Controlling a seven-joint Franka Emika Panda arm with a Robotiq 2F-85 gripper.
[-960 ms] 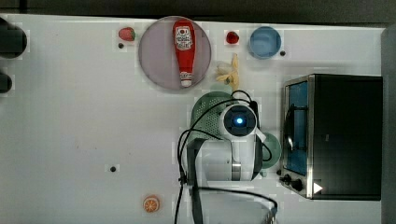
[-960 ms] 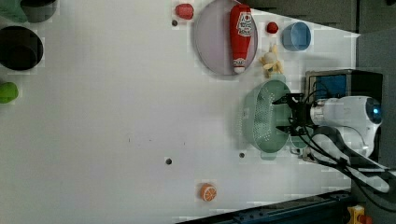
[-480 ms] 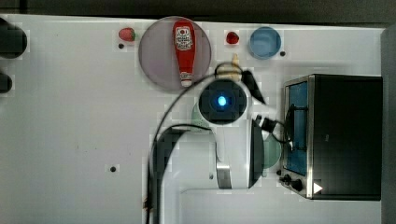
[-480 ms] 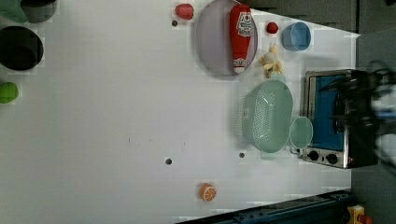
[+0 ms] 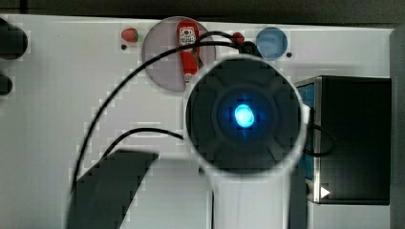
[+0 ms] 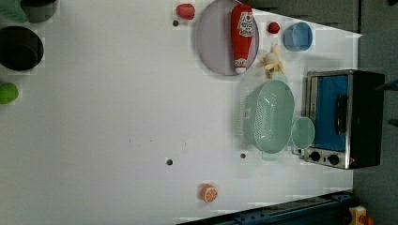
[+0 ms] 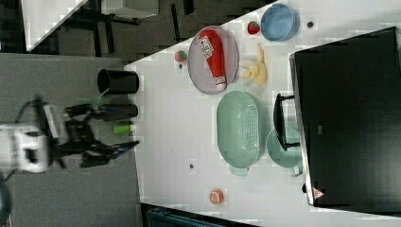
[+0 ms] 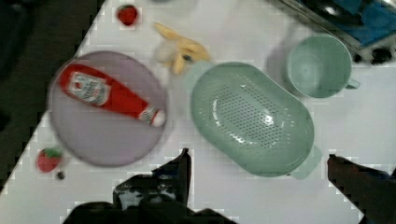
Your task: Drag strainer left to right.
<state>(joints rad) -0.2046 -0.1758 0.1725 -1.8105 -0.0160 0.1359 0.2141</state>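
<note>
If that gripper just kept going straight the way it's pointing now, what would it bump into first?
Probably the strainer. In the wrist view the open gripper looks down at the table, with the strainer's near rim between its fingers. Its height is hard to judge, so bare table beside the rim is possible.

Strainer [image 6: 268, 116] pale green, finely perforated; cup [image 6: 302, 133] mint green; bowl [image 6: 298, 36] blue; ketchup bottle [image 6: 243, 33] red; plate [image 6: 213, 42] lilac.

End effector [image 8: 257, 161] now high above strainer [image 6: 268, 116]
</note>
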